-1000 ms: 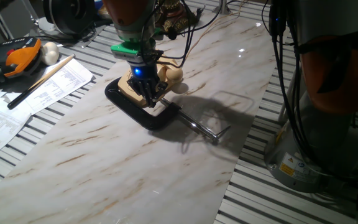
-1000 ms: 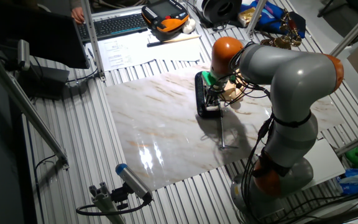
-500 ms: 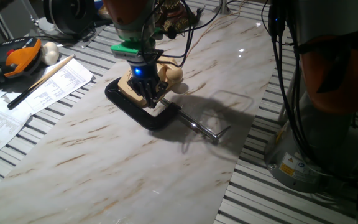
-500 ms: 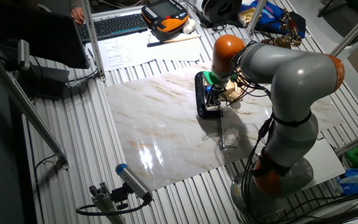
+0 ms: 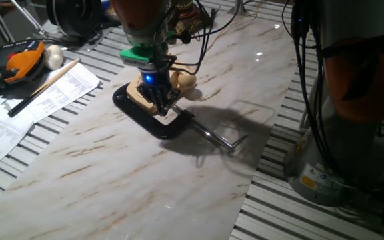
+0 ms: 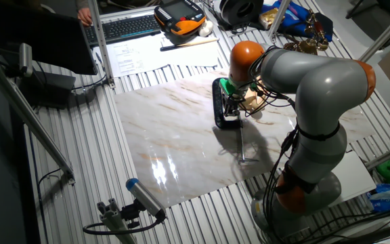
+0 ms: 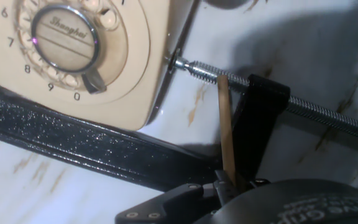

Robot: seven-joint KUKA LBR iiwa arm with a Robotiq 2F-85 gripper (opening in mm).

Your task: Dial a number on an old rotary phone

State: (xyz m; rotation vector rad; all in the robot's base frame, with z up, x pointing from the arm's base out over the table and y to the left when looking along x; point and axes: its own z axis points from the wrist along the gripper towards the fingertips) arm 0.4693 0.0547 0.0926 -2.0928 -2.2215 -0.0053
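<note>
1. Hand view first: we've got the old rotary phone (image 7: 73, 56) filling the upper left, cream plastic, its round finger dial (image 7: 67, 43) showing digits 6 through 0 and a metal finger stop low on the right of the dial.
2. We judge the phone light and hard-shelled, smooth enough to skate on the marble slab (image 5: 145, 167) if pushed; that's why it sits pinned in the black C-clamp (image 7: 104, 152), whose steel screw rod (image 7: 229, 74) presses against the phone's side.
3. We'd not grab the body at all. The place to engage is a finger hole in the dial, turning it round to the stop; the dial will spring back, so steady, modest force seems wise on old plastic.
4. We see a thin wooden stick (image 7: 226, 134) rising from the gripper (image 7: 227, 182), pinched between the fingers; its tip sits beside the screw rod, off the dial.
5. From one fixed view, the phone (image 5: 179, 81) sits at the far side of the slab beneath the gripper (image 5: 161, 105), handset across its top.
6. Against the frame a half second back, we see the hand in the same place in both fixed views; phone and clamp have not budged.
7. Outward: papers (image 5: 39, 93) and an orange-and-black device (image 5: 22, 60) lie off the slab's left edge.
</note>
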